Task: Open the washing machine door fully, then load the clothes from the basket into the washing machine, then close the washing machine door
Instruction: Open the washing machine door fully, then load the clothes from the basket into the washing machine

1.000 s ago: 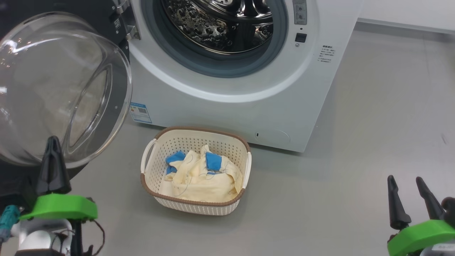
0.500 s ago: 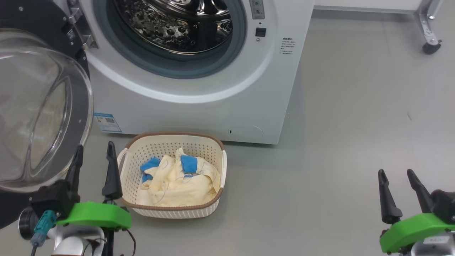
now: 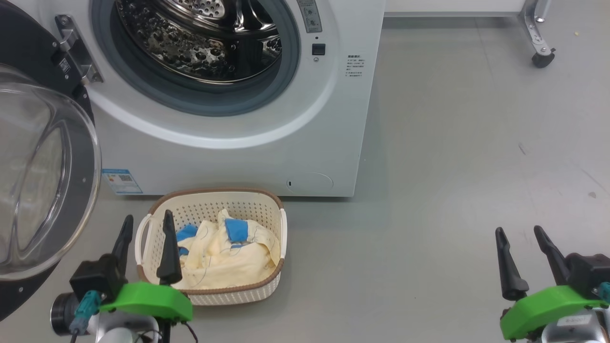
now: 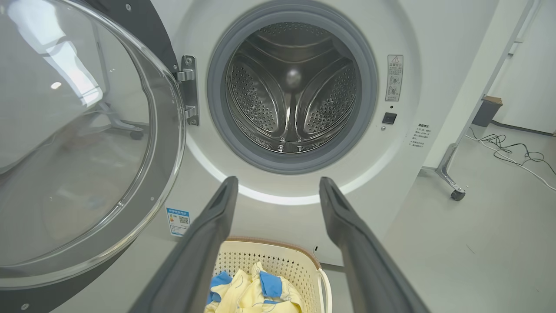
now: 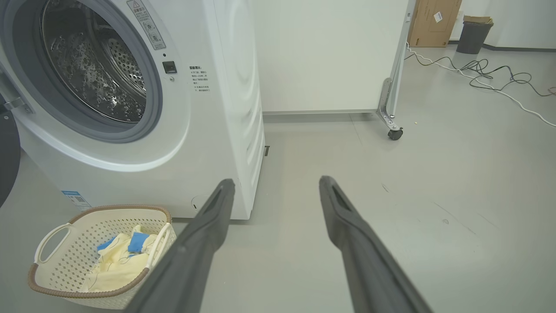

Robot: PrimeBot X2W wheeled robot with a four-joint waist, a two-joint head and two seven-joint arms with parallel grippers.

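So the washing machine door (image 4: 82,143) hangs wide open on the left, steel drum (image 4: 292,87) in plain sight. Left gripper (image 4: 278,180) fingers (image 4: 204,243) spread apart, basket (image 4: 278,263) of clothes (image 4: 256,298) low between them.

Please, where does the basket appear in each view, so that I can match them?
Head view: basket at lower left, in front of the washing machine.
Left wrist view: basket at bottom centre, cut by the lower edge.
Right wrist view: basket at lower left corner.
Shared landmark: the blue label on the machine's front, up-left of the basket in every view.
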